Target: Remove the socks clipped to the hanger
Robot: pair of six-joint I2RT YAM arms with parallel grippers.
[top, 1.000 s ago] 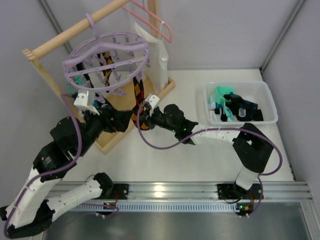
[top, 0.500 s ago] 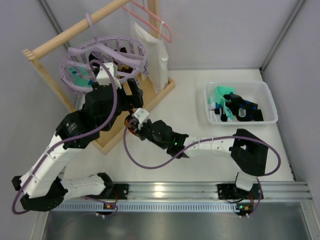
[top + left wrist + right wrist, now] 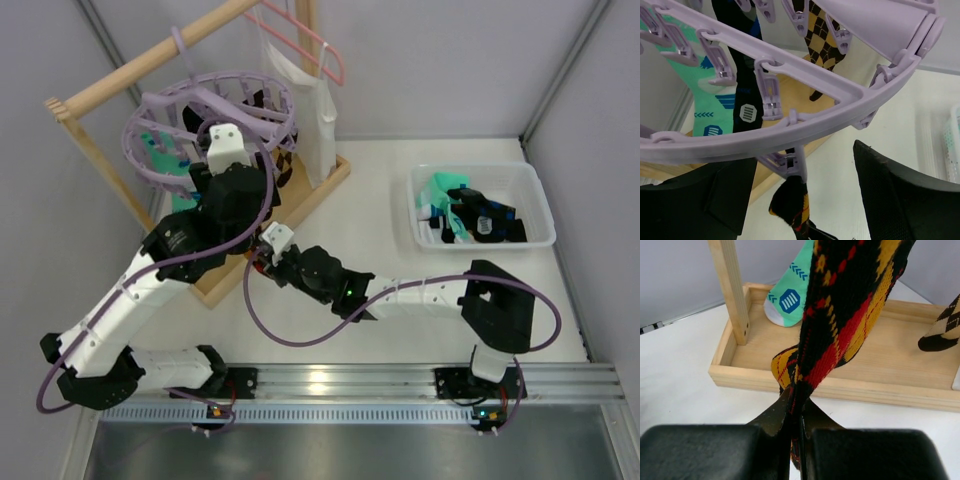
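White worktop (image 3: 680, 365) lies under my right fingers (image 3: 795, 422), with the wooden frame (image 3: 880, 385) base just beyond them. The lavender hanger (image 3: 810, 125) ring runs just above my left fingers (image 3: 880, 180), which are spread wide and grip nothing. Between them the black-red-yellow sock (image 3: 850, 310) hangs from a clip (image 3: 796, 167). My right fingers are pinched tight on that sock. The mint sock (image 3: 790, 295) is beyond them to the left. The brown checked sock (image 3: 822, 40) hangs past the ring.

I can read no words or numbers, only a blue striped hexagon badge on the mint-green sock (image 3: 792, 287), a white one on the black sock (image 3: 746, 95)
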